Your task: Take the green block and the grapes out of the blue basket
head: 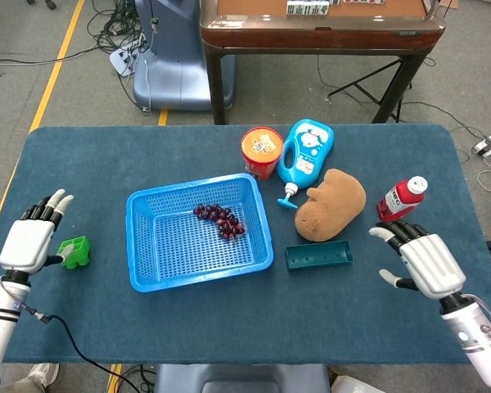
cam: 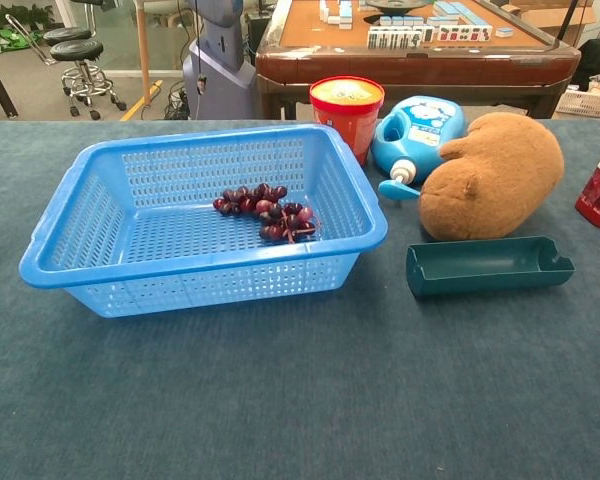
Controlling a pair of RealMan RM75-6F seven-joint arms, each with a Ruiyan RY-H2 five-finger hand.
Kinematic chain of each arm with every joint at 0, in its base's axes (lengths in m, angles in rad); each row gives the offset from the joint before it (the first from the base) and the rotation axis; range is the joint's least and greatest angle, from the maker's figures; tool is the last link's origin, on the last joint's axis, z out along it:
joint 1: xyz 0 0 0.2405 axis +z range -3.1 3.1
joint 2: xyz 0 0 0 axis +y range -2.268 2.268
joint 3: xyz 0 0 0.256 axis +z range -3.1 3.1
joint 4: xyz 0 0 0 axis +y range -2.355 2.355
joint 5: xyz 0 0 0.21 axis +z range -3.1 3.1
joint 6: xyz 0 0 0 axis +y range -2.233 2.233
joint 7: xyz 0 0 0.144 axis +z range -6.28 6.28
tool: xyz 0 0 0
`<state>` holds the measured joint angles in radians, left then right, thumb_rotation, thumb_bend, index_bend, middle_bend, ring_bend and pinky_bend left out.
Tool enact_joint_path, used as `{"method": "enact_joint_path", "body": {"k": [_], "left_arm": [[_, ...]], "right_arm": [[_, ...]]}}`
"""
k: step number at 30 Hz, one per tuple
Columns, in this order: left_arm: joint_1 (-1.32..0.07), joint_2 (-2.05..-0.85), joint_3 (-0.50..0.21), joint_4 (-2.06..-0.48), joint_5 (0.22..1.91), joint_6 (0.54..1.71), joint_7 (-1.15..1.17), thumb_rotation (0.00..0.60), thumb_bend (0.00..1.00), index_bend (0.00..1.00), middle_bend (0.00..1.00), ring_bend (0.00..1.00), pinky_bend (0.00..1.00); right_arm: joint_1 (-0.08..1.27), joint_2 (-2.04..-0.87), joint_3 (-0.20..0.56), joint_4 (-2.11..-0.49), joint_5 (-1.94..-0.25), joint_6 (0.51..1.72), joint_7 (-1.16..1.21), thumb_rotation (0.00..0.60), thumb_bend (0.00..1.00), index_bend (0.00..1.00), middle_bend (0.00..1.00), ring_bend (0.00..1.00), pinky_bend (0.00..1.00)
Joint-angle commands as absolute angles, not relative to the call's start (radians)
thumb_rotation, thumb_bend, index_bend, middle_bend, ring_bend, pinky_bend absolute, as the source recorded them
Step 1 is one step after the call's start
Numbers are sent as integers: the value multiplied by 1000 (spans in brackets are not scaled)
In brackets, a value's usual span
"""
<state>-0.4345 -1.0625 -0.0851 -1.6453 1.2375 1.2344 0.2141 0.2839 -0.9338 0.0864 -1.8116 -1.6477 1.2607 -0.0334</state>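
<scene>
head view: both robot hands, left [head: 29, 243] and right [head: 425, 264], spread, empty, near table [head: 229, 319] edges

Table layout: basket left of centre, other things to its right.

The basket [head: 198, 277] sits on the table [head: 229, 319] with the grapes [head: 221, 221] in its far right part. The block [head: 74, 252] lies left of the basket, outside it. Just beyond the basket's far right corner stands a cup [head: 262, 151], with a bottle [head: 304, 155] to its right. A plush toy [head: 331, 205] lies nearer, a tray [head: 319, 256] just in front of it. A second bottle [head: 402, 199] lies further right.
</scene>
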Motion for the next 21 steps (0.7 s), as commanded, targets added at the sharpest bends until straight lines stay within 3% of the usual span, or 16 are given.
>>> {"method": "enact_joint_path", "body": {"k": [1,11,21], "left_arm": [[-390,-1059,-71,-1660,1269,1289,202,600,298,0,17,75,154],[-308,-1038,-30,-1678,1323,1354,187,600,298,0,17,75,154],[-267,-1026,-19,-1676,1360,1378,174,600,297,0,17,75,152]], "right_arm": [[349,-928,96,-1855,-1659,1185,-9,600,162,236,231,202,330],[586,-992,198,-1900,-1516,904,-42,600,161,236,243,202,336],[861,-1185,309,-1800,-1205,694,-221,600,161,236,261,202,338]]}}
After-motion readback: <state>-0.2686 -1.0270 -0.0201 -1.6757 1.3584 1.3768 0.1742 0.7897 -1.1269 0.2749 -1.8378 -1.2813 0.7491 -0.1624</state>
